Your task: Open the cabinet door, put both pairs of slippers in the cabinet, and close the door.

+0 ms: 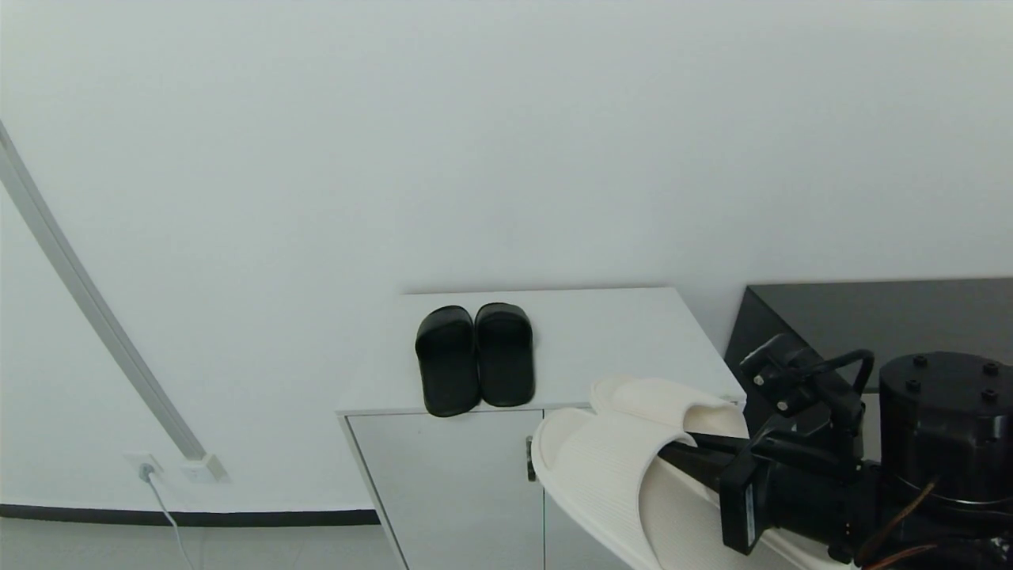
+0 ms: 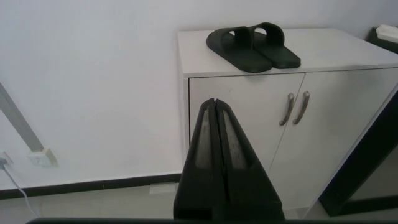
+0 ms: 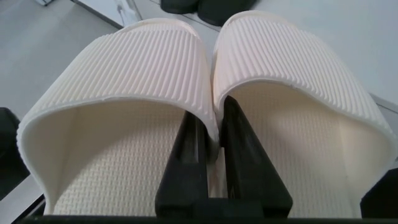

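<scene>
A white cabinet [image 1: 601,332] stands against the wall with both doors [image 2: 267,106] closed and two metal handles [image 2: 295,109] at the middle seam. A pair of black slippers [image 1: 475,360] lies side by side on its top near the front edge, also seen as the black slippers [image 2: 254,46] in the left wrist view. My right gripper [image 1: 700,455] is shut on a pair of white ribbed slippers [image 1: 625,467], held in the air in front of the cabinet's right door. Its fingers [image 3: 186,143] pinch the two inner straps of the white slippers [image 3: 273,68] together. My left gripper [image 2: 214,106] is shut and empty, low, facing the cabinet front.
A dark piece of furniture [image 1: 870,313] stands right of the cabinet. A grey slanted conduit [image 1: 79,293] runs down the wall to a socket with a cable [image 1: 146,473] at the lower left. Open floor lies left of the cabinet.
</scene>
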